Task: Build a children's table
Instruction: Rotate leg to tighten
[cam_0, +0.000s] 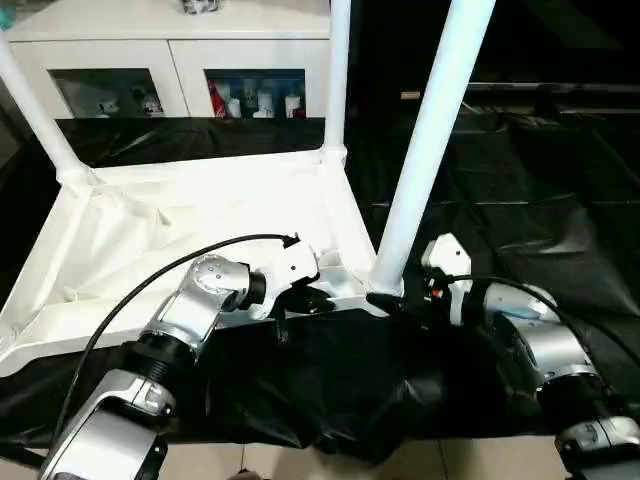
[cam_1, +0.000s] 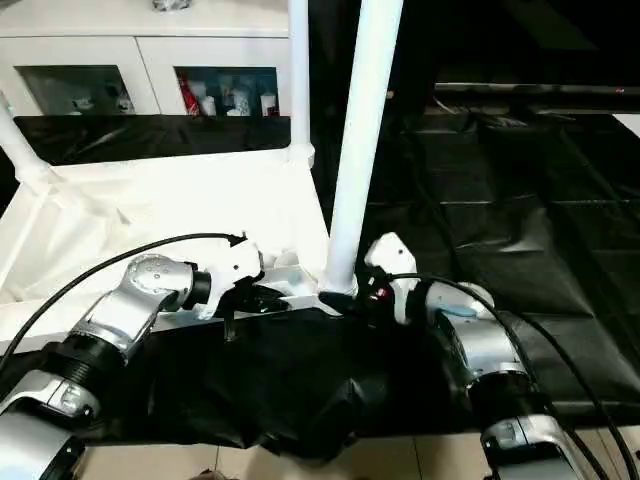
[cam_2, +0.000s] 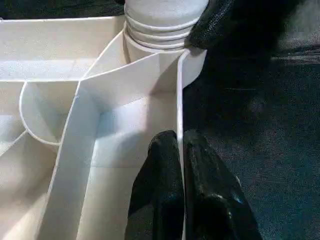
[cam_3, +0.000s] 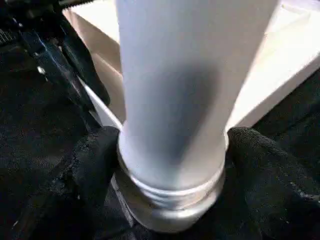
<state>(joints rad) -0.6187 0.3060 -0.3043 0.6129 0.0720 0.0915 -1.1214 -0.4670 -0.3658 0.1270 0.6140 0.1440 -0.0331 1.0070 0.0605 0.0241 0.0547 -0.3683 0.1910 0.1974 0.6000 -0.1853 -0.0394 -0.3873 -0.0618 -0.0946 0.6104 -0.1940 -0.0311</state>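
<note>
Nearest me, my two silver forearms reach forward over the black sheet (cam_0: 330, 390) that covers the surface.

Left pincer (cam_2: 178, 150): fingers together, clamped on the thin raised rim of the tabletop (cam_0: 200, 230), one finger on each side of the wall, close to the near right corner socket.

Right pincer (cam_3: 172, 165): fingers apart, one on each side of the near leg (cam_0: 430, 140), down at its threaded base. Both pads appear to touch the tube. In the left wrist view one of these black fingers shows beside the ribbed collar of the leg, where it sits in the corner socket.

The tabletop lies upside down on the black sheet, ribbed underside up. The near leg stands upright in the near right socket, leaning slightly. Farther back, a second leg (cam_0: 337, 75) stands in the far right corner and a third leg (cam_0: 35, 115) in the far left corner.

Behind all this: white cabinet (cam_0: 170, 60) with glass doors, small items inside.
</note>
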